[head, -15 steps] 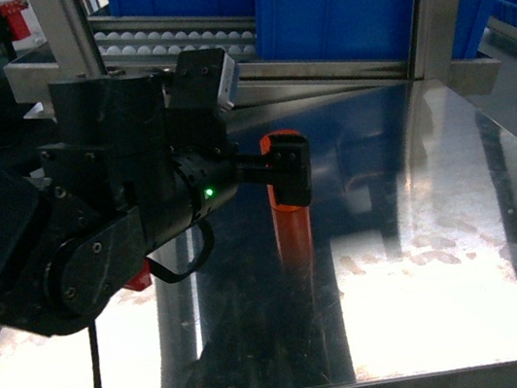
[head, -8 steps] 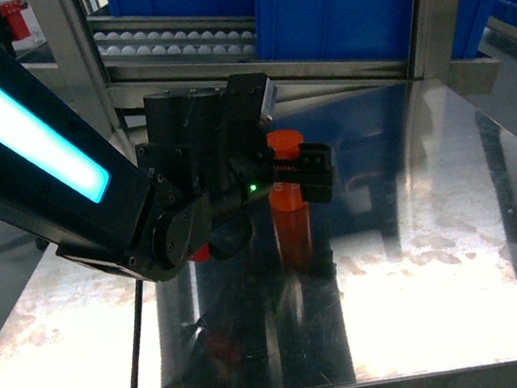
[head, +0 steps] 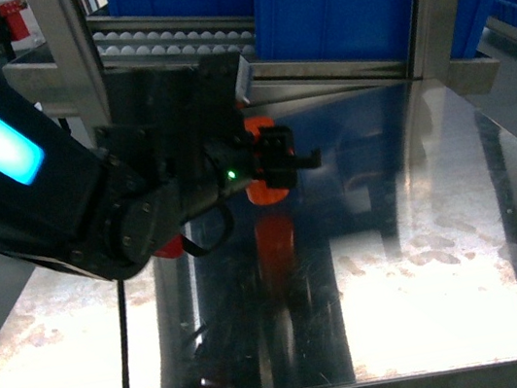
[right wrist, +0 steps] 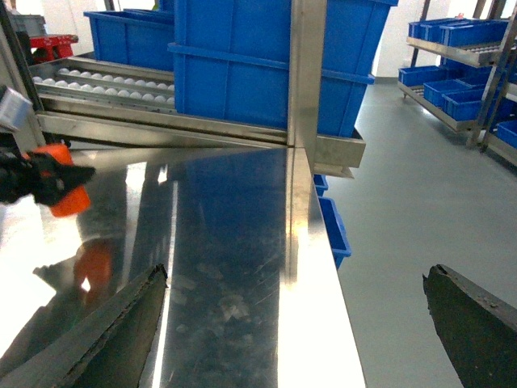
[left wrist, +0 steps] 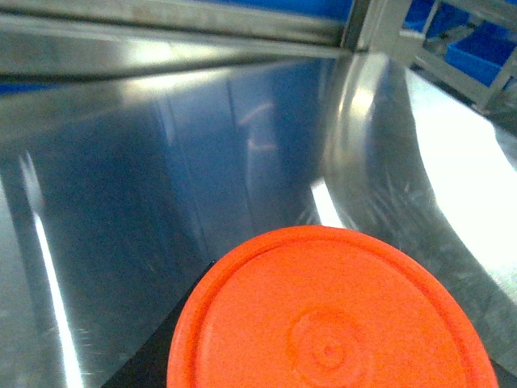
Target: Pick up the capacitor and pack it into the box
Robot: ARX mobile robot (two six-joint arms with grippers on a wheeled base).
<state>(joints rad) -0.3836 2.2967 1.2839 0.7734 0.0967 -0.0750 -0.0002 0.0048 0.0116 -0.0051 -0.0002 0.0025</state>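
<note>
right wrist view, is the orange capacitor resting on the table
No, the capacitor hangs above the table in the left tool, its reflection separate below.

I see a table [head: 426,256] of polished sheet metal, glossy enough to mirror the bins [head: 346,3] and throw white glare near me, with fine scratches and dull smudges showing in my right wrist view. The capacitor [left wrist: 331,315] looks like smooth orange plastic, its end cap moulded with a raised ring and slightly satin. My left gripper [head: 278,161] is matt black. The far bins read as hard blue plastic with a mild sheen. The frame posts [right wrist: 305,73] are brushed, pale metal.
</note>
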